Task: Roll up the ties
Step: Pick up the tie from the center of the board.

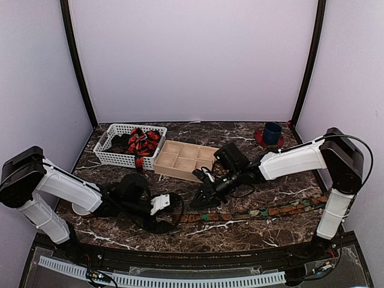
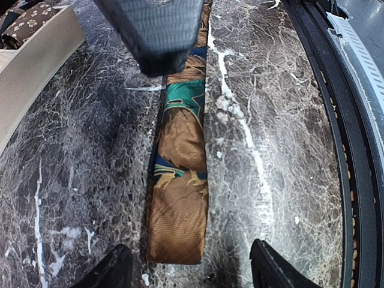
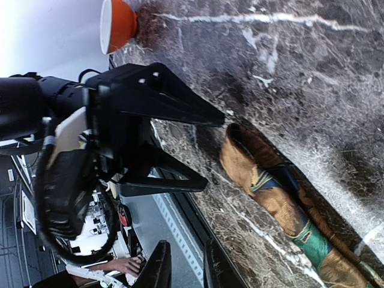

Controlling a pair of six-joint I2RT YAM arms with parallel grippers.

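1. Left gripper (image 2: 191, 255) is spread wide and sits low over the marble table (image 2: 78, 180). Its two fingers stand either side of the folded end of the brown-orange tie (image 2: 178, 198), and as far as I can see they are not touching it.
2. Right gripper (image 3: 185, 261) has its fingers drawn close, with only a thin gap between them. Nothing shows in that gap, and I cannot tell whether it is pressed fully together or nipping fabric. In the left wrist view it hangs over the tie, just up the strip from the end.
3. That tie lies flat and unrolled along the near part of the table, running from between the two grippers out towards the right arm's base. More ties (image 1: 143, 144) are heaped in the white basket (image 1: 114, 157) at the back left, beside a wooden tray (image 1: 174, 171).
4. I judge this to be the very start of the roll: the end is found, but no turn has been made.
5. Next, I reckon, the left fingers should close on the tip and fold it over itself. The right gripper should hold the strip flat so the first turn comes out tight and square.
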